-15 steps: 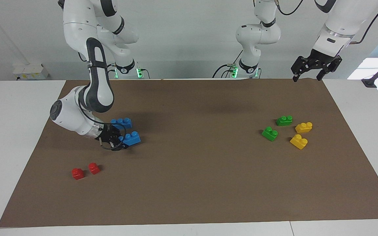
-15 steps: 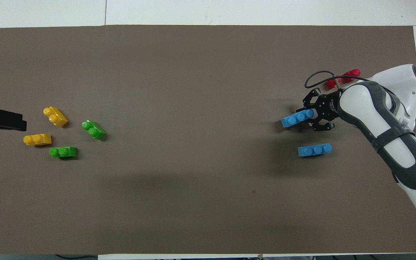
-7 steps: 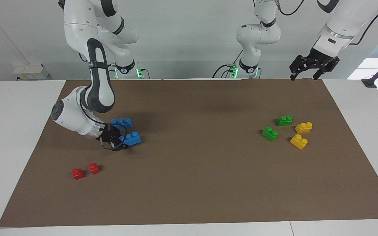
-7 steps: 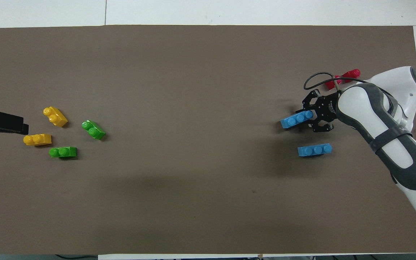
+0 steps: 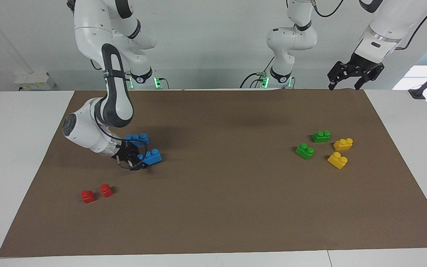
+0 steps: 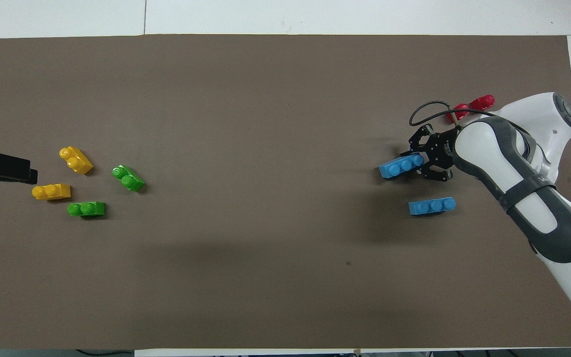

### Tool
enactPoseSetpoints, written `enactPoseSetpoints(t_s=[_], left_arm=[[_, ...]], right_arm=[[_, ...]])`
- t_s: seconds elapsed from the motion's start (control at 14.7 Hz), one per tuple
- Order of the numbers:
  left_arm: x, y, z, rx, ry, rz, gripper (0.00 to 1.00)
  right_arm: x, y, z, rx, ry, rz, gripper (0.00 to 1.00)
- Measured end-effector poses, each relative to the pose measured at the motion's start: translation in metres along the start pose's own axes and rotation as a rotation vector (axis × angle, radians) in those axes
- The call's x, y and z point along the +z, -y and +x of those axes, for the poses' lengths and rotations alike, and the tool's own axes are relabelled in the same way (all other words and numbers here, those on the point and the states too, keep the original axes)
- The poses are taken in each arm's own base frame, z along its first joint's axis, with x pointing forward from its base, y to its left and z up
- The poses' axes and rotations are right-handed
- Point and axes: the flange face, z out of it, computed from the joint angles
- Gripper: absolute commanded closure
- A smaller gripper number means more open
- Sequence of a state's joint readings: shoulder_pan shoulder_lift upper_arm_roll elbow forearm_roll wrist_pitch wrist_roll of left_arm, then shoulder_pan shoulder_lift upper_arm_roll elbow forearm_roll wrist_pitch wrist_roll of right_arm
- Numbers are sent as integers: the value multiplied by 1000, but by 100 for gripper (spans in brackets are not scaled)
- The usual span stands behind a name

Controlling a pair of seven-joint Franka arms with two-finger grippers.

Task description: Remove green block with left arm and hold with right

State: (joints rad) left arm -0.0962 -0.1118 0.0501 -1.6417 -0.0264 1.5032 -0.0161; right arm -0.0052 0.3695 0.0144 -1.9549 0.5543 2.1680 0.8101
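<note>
- The right end effector (image 5: 136,160) sits low on the brown mat (image 5: 221,207), its fingers around one end of a blue brick (image 5: 152,157); whether they clamp it I cannot tell.
- A second blue brick (image 5: 138,138) lies just beside, nearer the robots.
- The left end effector (image 5: 354,72) hangs open over the middle of the mat's short edge at its own end.
- Two green blocks (image 5: 304,151) (image 5: 321,136) lie on the surface toward the left arm's end, beside two yellow bricks (image 5: 337,160).

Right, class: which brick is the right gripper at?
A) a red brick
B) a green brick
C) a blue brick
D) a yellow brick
C: the right gripper is at the end of a blue brick, while the green bricks lie untouched toward the left arm's end of the table.
</note>
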Motion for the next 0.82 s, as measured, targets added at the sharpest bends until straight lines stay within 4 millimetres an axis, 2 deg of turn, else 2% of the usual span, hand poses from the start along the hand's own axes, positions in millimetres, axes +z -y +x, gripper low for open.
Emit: enactPoseSetpoints(t_s=[0.82], left_arm=[[0,-1,0,8,1,20,0]], right_arm=[[5,1,-5,-7,-4,-2,43]])
